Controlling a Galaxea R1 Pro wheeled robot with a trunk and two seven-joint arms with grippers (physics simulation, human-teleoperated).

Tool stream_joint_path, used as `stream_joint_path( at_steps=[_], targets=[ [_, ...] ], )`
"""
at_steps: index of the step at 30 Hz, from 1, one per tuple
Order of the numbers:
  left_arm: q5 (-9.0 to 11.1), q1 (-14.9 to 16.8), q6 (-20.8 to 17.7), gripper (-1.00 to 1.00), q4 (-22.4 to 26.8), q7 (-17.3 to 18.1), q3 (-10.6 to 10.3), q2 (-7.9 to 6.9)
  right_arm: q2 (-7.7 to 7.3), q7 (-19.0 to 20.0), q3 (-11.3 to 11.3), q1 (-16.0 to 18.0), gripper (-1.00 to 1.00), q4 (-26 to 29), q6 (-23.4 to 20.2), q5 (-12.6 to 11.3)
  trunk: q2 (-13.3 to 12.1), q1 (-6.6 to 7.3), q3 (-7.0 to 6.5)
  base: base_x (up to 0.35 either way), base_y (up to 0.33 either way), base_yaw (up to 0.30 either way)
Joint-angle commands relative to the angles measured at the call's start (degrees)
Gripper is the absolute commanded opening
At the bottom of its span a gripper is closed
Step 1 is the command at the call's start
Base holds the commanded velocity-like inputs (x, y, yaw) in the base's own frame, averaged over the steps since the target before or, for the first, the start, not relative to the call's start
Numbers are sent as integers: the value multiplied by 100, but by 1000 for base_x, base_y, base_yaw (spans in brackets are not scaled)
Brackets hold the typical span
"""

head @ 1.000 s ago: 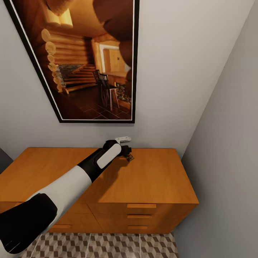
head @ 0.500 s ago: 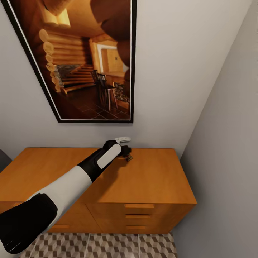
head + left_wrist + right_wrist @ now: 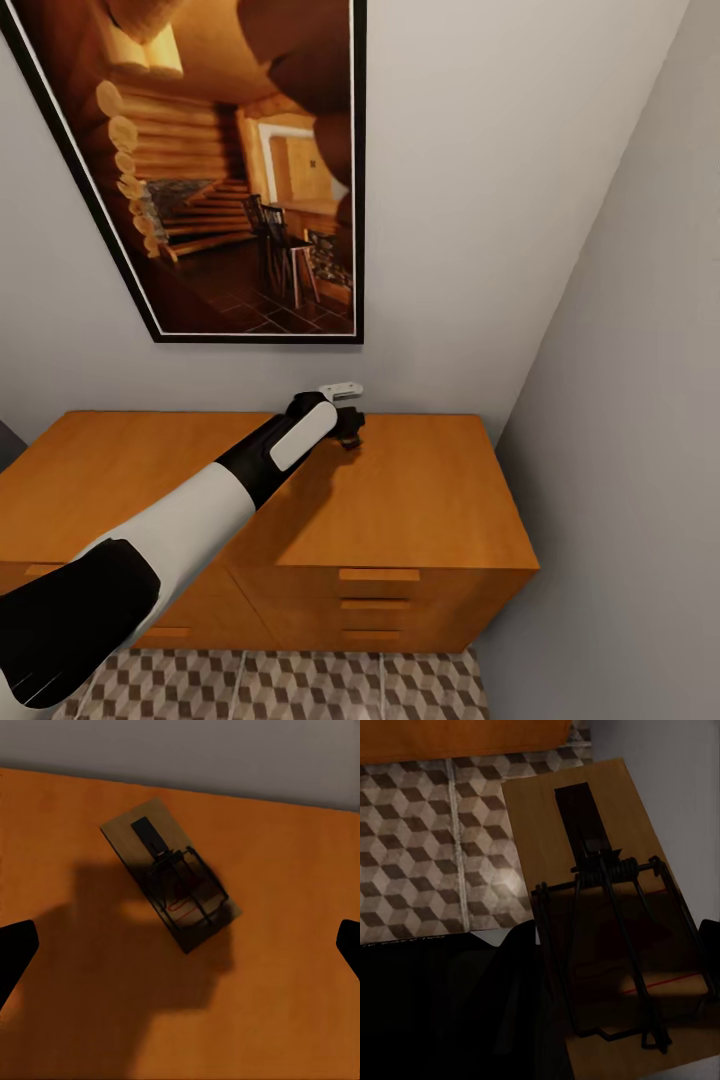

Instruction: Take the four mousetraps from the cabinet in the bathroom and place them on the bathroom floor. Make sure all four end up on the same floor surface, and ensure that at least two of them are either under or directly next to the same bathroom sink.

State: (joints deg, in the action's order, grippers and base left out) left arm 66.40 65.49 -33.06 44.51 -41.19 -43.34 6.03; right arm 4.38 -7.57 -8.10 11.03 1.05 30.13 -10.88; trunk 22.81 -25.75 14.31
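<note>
My left gripper (image 3: 180,945) has moved over the mousetrap (image 3: 171,885) on the cabinet (image 3: 420,500), jaws wide, gripping nothing; right gripper already holds a trap (image 3: 607,915).

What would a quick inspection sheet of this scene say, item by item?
Surface: orange-brown cabinet top, drawers shut.
Job's things: one mousetrap lying flat on the cabinet top near the wall; another mousetrap close before the right wrist camera, above the cube-patterned floor.
Clutter: nothing seen.
End effectors: left end effector open, poised over the trap on the cabinet, fingers apart and not touching it; right end effector seems shut on its trap.
Cables: nothing seen.
Surroundings: grey walls, framed picture above the cabinet.
</note>
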Motion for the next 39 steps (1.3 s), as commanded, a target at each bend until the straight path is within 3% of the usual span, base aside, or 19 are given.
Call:
stream_joint_path(
  at_steps=[1, 8, 11, 17, 39],
  targets=[
    [47, 8, 0, 100, 6, -47, -17, -7, 3, -17, -51, 4, -100, -4, 19, -55, 11, -3, 11, 0, -3, 0],
    [48, 8, 58, 100, -76, -54, -10, -7, 2, -17, -51, 4, -100, -6, 19, -55, 11, -3, 11, 0, -1, 0],
    [43, 8, 354, 100, -132, -116, -8, 0, 2, -17, -51, 4, -100, -6, 19, -55, 11, -3, 11, 0, 0, 0],
    [46, 9, 716, 100, -170, -752, -8, 106, 2, -17, -51, 4, -100, -8, 19, -55, 11, -3, 11, 0, 0, 0],
    [21, 8, 772, 100, -182, -1023, -25, 178, 10, -17, -51, 4, -100, -6, 19, -55, 11, -3, 11, 0, 0, 0]
  ],
)
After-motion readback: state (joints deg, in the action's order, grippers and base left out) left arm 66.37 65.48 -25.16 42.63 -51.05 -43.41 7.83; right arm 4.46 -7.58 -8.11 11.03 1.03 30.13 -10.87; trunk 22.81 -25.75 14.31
